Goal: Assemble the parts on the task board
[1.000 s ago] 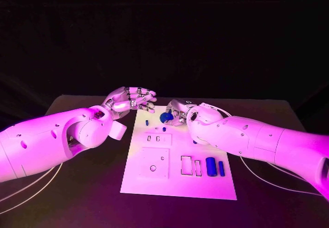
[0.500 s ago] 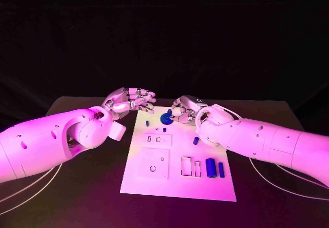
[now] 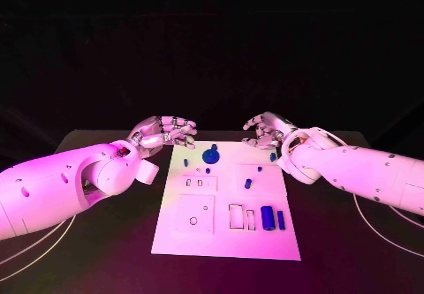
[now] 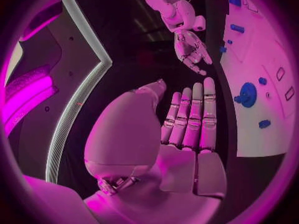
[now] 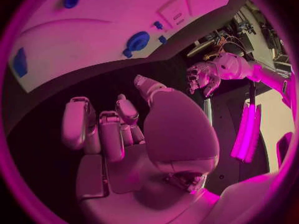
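My left hand (image 3: 166,132) hovers off the far left corner of the task board (image 3: 225,242), holding nothing, fingers loosely curled in the head view; in the left wrist view they lie straight and side by side (image 4: 190,117). My right hand (image 3: 268,130) hangs above the far right corner of the board, also holding nothing, fingers apart and bent (image 5: 102,132). The board lies mid-table (image 3: 88,245). A round blue part (image 3: 211,155) stands near the board's far edge, between my hands but touching neither. A small blue part (image 3: 247,182) lies near the board's middle. Two blue parts (image 3: 268,215) lie side by side at the near right, next to white rectangular slots (image 3: 238,216). Smaller blue bits (image 3: 185,163) are near the left edge.
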`<state>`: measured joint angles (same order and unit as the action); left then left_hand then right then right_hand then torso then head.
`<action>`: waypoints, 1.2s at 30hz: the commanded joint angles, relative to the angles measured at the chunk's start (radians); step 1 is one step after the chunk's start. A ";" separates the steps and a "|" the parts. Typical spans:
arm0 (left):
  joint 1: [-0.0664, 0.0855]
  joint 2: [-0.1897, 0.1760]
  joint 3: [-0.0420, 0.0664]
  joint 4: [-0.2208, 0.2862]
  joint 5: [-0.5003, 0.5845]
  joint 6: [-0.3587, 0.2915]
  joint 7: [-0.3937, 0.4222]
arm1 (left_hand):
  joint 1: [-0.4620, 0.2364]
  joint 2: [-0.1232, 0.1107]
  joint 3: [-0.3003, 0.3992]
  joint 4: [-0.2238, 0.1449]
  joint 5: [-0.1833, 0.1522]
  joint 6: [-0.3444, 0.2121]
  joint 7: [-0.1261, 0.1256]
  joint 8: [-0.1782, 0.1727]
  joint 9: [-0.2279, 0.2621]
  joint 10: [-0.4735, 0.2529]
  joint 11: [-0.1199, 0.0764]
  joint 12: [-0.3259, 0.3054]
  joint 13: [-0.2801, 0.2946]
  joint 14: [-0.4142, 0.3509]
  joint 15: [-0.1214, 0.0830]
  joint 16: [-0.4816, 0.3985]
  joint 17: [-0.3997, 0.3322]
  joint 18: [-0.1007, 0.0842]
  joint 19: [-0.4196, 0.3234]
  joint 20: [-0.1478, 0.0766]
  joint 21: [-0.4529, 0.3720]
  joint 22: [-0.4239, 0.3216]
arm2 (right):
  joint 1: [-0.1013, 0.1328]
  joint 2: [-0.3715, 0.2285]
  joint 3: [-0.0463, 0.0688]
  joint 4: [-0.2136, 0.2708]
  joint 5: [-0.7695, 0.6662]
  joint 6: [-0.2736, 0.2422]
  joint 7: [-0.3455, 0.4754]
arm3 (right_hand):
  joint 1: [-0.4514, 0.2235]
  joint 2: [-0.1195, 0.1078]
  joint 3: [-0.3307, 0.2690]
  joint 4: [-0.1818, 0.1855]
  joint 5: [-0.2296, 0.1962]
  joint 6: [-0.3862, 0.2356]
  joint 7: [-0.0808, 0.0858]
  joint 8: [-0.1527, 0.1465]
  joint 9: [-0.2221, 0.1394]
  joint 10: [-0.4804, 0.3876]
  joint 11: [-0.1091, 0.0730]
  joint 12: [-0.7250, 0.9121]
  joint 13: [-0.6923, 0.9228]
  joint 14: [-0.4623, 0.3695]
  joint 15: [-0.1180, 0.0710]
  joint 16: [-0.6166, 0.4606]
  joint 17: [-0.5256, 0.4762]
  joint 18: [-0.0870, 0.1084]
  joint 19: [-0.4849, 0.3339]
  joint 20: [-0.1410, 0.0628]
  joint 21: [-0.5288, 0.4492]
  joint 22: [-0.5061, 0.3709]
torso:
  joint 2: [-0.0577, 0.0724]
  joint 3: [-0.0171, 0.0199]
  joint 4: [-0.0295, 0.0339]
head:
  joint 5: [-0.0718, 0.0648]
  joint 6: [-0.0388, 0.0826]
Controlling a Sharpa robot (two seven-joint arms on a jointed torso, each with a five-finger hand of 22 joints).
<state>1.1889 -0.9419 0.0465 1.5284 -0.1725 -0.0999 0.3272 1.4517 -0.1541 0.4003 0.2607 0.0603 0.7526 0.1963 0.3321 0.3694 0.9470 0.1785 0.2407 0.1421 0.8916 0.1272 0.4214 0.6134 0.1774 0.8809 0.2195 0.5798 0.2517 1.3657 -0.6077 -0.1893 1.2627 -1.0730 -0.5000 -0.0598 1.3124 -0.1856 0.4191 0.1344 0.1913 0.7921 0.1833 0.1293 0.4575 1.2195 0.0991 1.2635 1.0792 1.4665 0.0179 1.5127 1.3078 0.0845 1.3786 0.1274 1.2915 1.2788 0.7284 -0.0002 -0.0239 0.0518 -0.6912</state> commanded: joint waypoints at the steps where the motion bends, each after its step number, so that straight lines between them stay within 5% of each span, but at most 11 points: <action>1: 0.001 -0.002 0.000 0.004 0.000 0.013 0.010 | 0.001 0.009 -0.006 0.003 -0.003 -0.001 0.049 -0.005 -0.001 -0.004 0.005 -0.007 -0.002 0.010 0.000 -0.003 -0.001 0.005 0.007 0.000 0.000 -0.001 | 0.004 -0.058 0.000 0.021 0.113 0.138 0.080 | 0.021 0.000 0.016 -0.013 0.010 0.008 0.003 -0.006 -0.002 -0.010 -0.002 -0.007 -0.004 0.075 0.002 0.003 0.134 -0.006 0.001 -0.003 -0.006 0.002 | -0.006 0.0027 -0.0125 | -0.001 -0.001; 9: 0.000 -0.006 -0.002 0.005 0.000 0.016 0.010 | 0.001 0.009 -0.006 0.003 -0.003 -0.001 0.049 -0.005 -0.001 -0.004 0.005 -0.007 -0.002 0.010 0.000 -0.003 -0.001 0.005 0.007 0.000 0.000 -0.001 | -0.002 -0.155 -0.003 0.015 0.135 0.200 0.149 | 0.046 -0.013 0.043 -0.040 0.030 0.017 0.003 -0.008 -0.003 -0.005 -0.002 -0.005 0.004 0.077 0.002 0.007 0.145 -0.009 0.009 -0.004 0.006 0.017 | -0.010 0.0077 -0.0209 | -0.011 -0.008; 13: 0.000 -0.007 -0.003 0.005 0.000 0.017 0.010 | 0.001 0.009 -0.006 0.003 -0.003 -0.001 0.049 -0.005 -0.001 -0.004 0.005 -0.007 -0.002 0.010 0.000 -0.003 -0.001 0.005 0.007 0.000 0.000 -0.001 | -0.016 -0.169 -0.005 -0.007 0.119 0.201 0.155 | 0.048 -0.018 0.045 -0.045 0.032 0.020 0.002 -0.008 -0.004 0.005 -0.003 0.003 0.016 0.078 0.002 0.010 0.150 -0.012 0.014 -0.004 0.014 0.026 | -0.009 0.0079 -0.0190 | -0.015 -0.008; 21: 0.000 -0.005 -0.004 0.005 0.000 0.024 0.013 | 0.003 0.004 -0.009 0.001 -0.004 -0.001 0.049 -0.006 -0.001 -0.005 0.005 -0.007 -0.002 0.012 0.000 -0.004 -0.003 0.005 0.008 0.000 -0.002 -0.003 | -0.040 -0.159 -0.008 -0.053 0.095 0.187 0.153 | 0.049 -0.021 0.046 -0.047 0.033 0.021 0.002 -0.008 -0.004 0.011 -0.003 0.008 0.023 0.079 0.002 0.011 0.152 -0.012 0.015 -0.004 0.015 0.027 | -0.006 0.0068 -0.0132 | -0.019 -0.011; 32: 0.000 -0.007 -0.004 0.006 -0.001 0.046 0.026 | -0.014 -0.016 -0.041 0.009 -0.005 -0.002 0.049 -0.008 -0.001 -0.006 0.006 -0.007 -0.005 0.014 0.002 -0.006 -0.010 0.005 0.011 0.002 -0.013 -0.011 | -0.068 -0.121 -0.009 -0.121 0.082 0.174 0.149 | 0.045 -0.030 0.052 -0.053 0.037 0.001 0.000 -0.022 -0.009 0.016 -0.004 0.012 0.028 0.080 0.001 0.013 0.156 -0.012 0.016 -0.005 0.016 0.030 | 0.000 0.0128 -0.0140 | -0.010 -0.018; 36: -0.001 -0.006 -0.004 0.006 -0.001 0.049 0.027 | -0.020 -0.018 -0.050 0.014 -0.005 -0.002 0.049 -0.009 0.000 -0.007 0.006 -0.007 -0.005 0.015 0.002 -0.006 -0.012 0.005 0.012 0.003 -0.017 -0.014 | -0.074 -0.109 -0.009 -0.133 0.081 0.176 0.150 | 0.045 -0.029 0.052 -0.053 0.037 0.000 0.000 -0.023 -0.009 0.016 -0.004 0.012 0.029 0.079 0.001 0.012 0.155 -0.012 0.016 -0.005 0.017 0.031 | -0.001 0.0116 -0.0119 | -0.011 -0.024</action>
<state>1.1882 -0.9494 0.0417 1.5312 -0.1724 -0.0776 0.3351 1.4387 -0.1657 0.3544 0.2732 0.0603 0.7526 0.1963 0.3282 0.3695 0.9434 0.1822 0.2371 0.1386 0.8989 0.1269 0.4215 0.6024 0.1775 0.8846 0.2232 0.5674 0.2389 1.2925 -0.7193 -0.1981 1.1315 -0.9764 -0.3320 0.0747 1.3572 -0.2068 0.4696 0.0840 0.2245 0.8001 0.1822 0.1117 0.4495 1.2300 0.0954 1.2719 1.1072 1.4665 0.0178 1.5205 1.3074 0.0845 1.3897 0.1234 1.3067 1.3076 0.7274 0.0116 -0.0371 0.0401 -0.7123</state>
